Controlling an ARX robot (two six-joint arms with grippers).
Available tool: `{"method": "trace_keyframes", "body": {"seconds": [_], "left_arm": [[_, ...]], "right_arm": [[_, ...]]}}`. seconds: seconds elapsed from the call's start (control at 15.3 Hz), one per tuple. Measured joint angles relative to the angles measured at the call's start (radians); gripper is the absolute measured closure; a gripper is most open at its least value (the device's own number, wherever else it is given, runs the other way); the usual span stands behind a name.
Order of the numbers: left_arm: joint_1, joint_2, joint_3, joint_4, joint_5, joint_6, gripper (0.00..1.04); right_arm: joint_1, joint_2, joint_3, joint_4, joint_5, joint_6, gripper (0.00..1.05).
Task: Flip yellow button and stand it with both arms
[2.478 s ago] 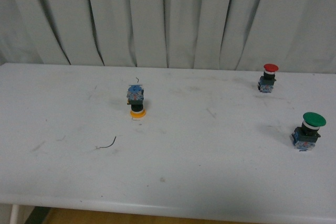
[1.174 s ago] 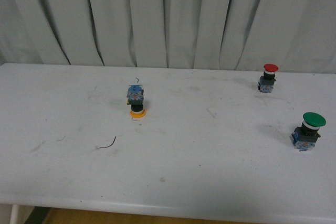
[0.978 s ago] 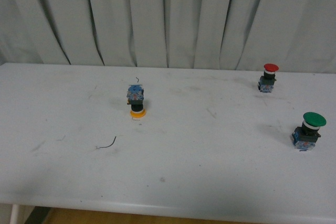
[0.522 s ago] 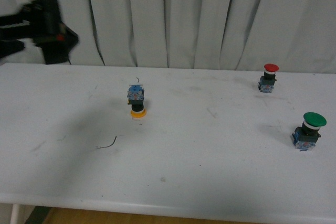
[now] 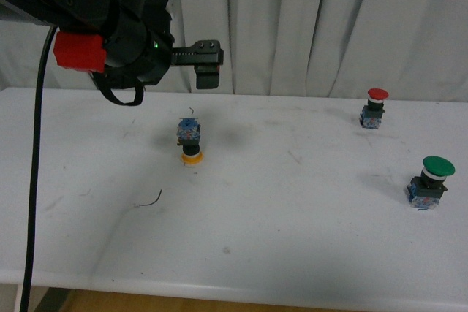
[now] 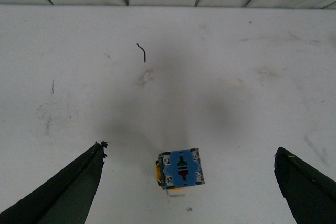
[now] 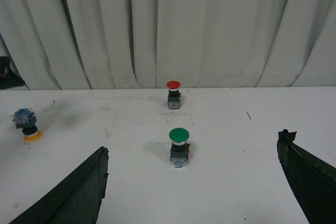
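Observation:
The yellow button (image 5: 190, 141) stands upside down on the white table (image 5: 292, 239), left of centre, with its yellow cap on the surface and its blue block on top. My left gripper (image 5: 208, 71) hangs open above and slightly behind it, on the black arm with the red block (image 5: 80, 50). In the left wrist view the yellow button (image 6: 179, 168) lies between the two spread fingers of the left gripper (image 6: 190, 149), touching neither. My right gripper (image 7: 193, 142) is open and holds nothing; its view shows the yellow button (image 7: 26, 124) far off to one side.
A red-capped switch (image 5: 376, 107) stands upright at the back right and a green-capped switch (image 5: 430, 180) at the right. A short black wire (image 5: 148, 201) lies in front of the yellow button. A grey curtain (image 5: 292, 27) hangs behind the table.
My left arm has swung in from the far left and now hangs over the yellow button, casting a shadow. None of the switches has moved.

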Motion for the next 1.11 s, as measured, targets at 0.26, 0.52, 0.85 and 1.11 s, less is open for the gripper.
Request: {"method": "trace_keyframes", "body": {"seconds": [0.26,0.52,0.85,1.11], "left_arm": [[0.006,0.112,0.105,-0.119,-0.029,-0.053,0.07],[-0.006,0.134,0.123,-0.136,-0.019,-0.079,0.07],[-0.031,0.181,0.14,-0.147,-0.031,-0.043,0.07],[-0.035,0.2,0.169,-0.151,-0.048,-0.016,0.07]], "right_arm": [[0.0,0.0,0.0,0.0,0.0,0.0,0.06],[0.0,0.0,0.0,0.0,0.0,0.0,0.06],[0.0,0.0,0.0,0.0,0.0,0.0,0.06],[0.0,0.0,0.0,0.0,0.0,0.0,0.06]]}}
